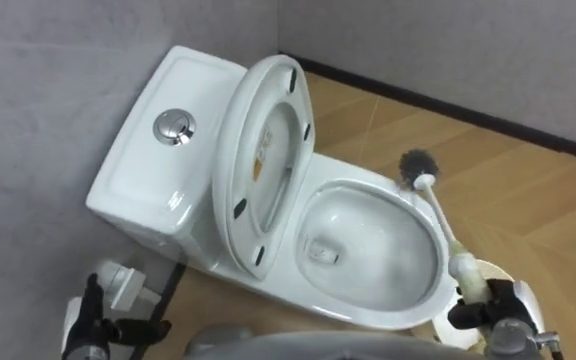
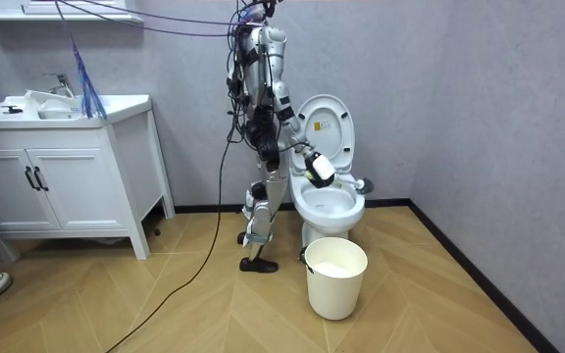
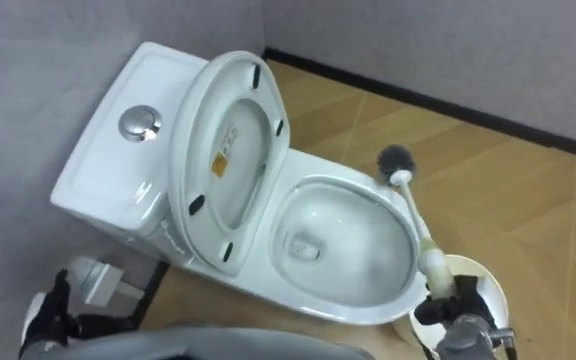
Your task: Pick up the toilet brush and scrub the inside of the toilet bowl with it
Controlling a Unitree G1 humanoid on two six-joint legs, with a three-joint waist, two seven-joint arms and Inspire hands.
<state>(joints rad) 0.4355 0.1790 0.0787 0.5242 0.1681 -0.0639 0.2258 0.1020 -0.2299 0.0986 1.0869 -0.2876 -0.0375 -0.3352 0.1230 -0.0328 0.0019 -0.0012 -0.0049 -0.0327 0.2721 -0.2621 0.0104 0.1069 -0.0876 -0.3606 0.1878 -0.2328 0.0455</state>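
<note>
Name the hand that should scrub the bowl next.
Right. The right hand grips the toilet brush, whose bristles hang just beyond the toilet bowl rim; the left hand sits low near the tank.

you have a white bucket (image 2: 336,277) standing on the wood floor (image 2: 165,314). at the room view's left, well apart, a white cabinet (image 2: 62,186) carries a faucet (image 2: 59,86) against the grey wall (image 2: 189,88).

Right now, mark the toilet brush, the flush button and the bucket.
toilet brush (image 1: 417,162): left eye view, bristle head.
flush button (image 1: 174,127): left eye view, its centre.
bucket (image 2: 336,289): room view, outer wall.
</note>
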